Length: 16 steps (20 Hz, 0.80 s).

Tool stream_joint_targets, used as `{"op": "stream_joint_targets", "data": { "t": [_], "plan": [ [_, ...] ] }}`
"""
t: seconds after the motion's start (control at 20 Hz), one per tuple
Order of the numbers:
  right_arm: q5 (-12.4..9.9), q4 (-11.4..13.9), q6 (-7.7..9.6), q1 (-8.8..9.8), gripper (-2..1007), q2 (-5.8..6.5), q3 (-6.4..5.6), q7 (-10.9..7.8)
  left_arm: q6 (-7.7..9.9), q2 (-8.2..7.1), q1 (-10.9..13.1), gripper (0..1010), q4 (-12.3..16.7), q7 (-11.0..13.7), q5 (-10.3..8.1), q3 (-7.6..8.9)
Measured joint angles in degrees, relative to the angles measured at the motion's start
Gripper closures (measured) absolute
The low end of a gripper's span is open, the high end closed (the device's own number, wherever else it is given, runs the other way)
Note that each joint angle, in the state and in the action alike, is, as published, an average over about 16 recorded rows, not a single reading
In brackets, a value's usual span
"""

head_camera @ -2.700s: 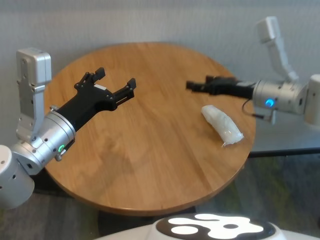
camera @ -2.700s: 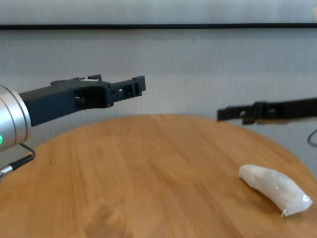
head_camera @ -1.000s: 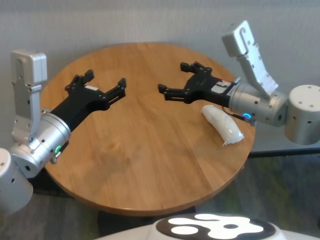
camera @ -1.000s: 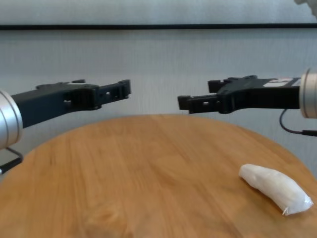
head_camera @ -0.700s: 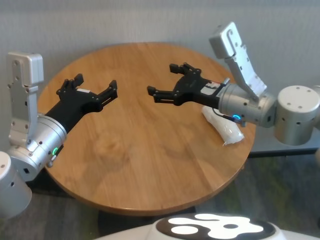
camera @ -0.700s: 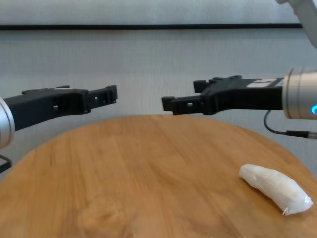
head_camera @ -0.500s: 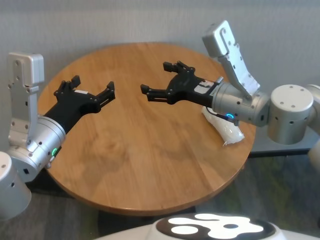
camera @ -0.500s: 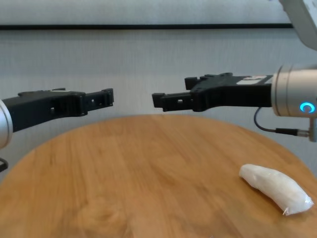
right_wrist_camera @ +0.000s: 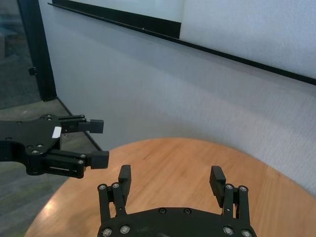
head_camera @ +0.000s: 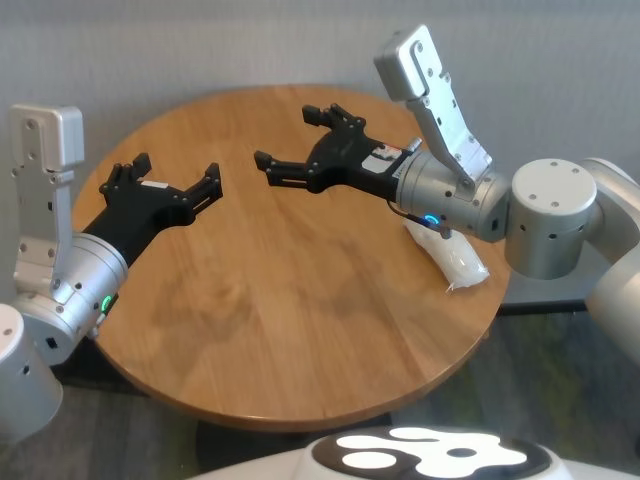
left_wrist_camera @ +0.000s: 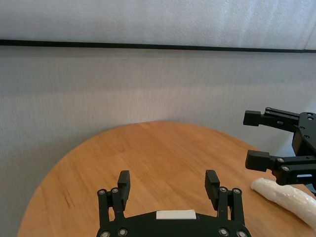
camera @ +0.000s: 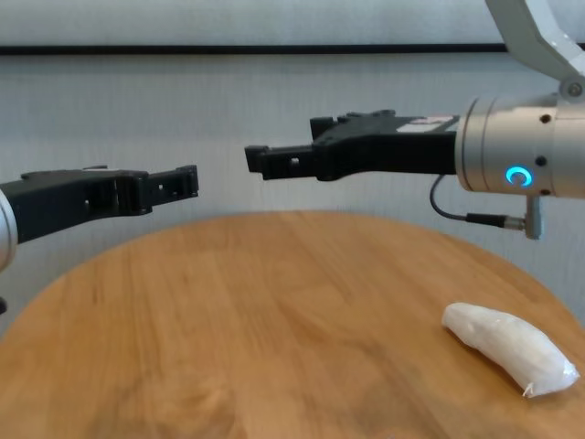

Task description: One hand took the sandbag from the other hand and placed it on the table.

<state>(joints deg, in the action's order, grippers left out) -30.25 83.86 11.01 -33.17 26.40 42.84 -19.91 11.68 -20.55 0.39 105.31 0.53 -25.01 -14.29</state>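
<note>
The white sandbag (head_camera: 447, 250) lies on the round wooden table (head_camera: 300, 300) near its right edge; it also shows in the chest view (camera: 507, 349) and the left wrist view (left_wrist_camera: 286, 195). My right gripper (head_camera: 288, 137), with the blue ring, is open and empty above the table's far middle, left of the sandbag and apart from it. My left gripper (head_camera: 170, 172), with the green ring, is open and empty above the table's left side. The two grippers face each other with a gap between them in the chest view, right (camera: 260, 157) and left (camera: 187, 178).
A grey wall stands behind the table. My robot body's white and black top (head_camera: 420, 455) shows at the near edge. The right arm's silver links (head_camera: 440, 90) rise above the table's right side.
My right gripper has swung left and farther over the table, away from the sandbag. My left gripper has drawn back to the left. The sandbag has not moved.
</note>
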Motion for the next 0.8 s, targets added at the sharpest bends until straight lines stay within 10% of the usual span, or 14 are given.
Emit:
{"op": "stream_joint_targets", "data": {
  "t": [0.8],
  "plan": [
    [0.6, 0.3, 0.94, 0.48, 3, -1.30, -0.57, 0.37, -0.21, 0.89, 0.2, 8, -0.3, 0.1, 0.25, 0.56]
  ]
}}
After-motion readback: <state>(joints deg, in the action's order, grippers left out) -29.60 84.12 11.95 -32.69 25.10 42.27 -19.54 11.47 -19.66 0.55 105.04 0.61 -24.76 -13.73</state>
